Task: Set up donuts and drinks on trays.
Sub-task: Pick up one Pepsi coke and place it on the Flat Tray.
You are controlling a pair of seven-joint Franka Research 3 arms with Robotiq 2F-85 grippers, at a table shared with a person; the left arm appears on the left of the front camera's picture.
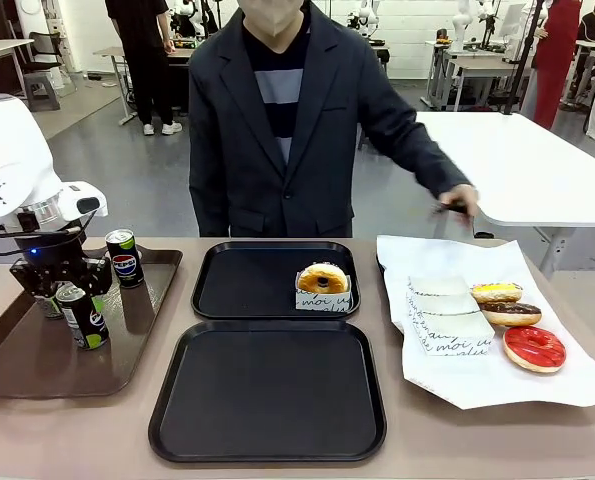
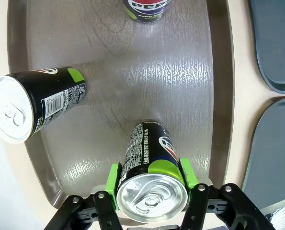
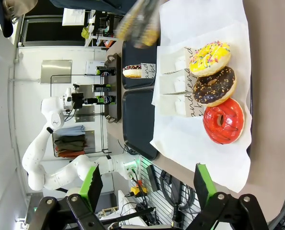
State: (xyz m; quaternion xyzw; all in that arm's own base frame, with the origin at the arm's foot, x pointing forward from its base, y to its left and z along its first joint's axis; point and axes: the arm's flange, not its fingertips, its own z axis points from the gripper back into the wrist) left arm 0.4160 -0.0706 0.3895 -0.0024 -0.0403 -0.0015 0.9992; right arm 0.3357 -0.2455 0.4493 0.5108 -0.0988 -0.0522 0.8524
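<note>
My left gripper (image 1: 70,290) is shut on a black Pepsi can (image 2: 149,165), its green pads (image 2: 114,178) pressed on both sides just under the silver top. That can (image 1: 84,318) stands on the brown tray (image 1: 17,360). A second can (image 1: 125,257) stands farther back and another (image 2: 32,103) is beside it. A dark-topped donut in a white box (image 1: 323,280) sits on the far black tray (image 1: 237,285). The near black tray (image 1: 267,390) is bare. My right gripper (image 3: 147,191) is open on the near side of the loose yellow (image 3: 209,57), chocolate (image 3: 214,86) and red (image 3: 223,120) donuts.
The loose donuts and several flat white boxes (image 1: 447,318) lie on a white paper sheet (image 1: 457,380) at the table's right. The person stands at the far side, one hand (image 1: 462,200) out over the sheet's far corner.
</note>
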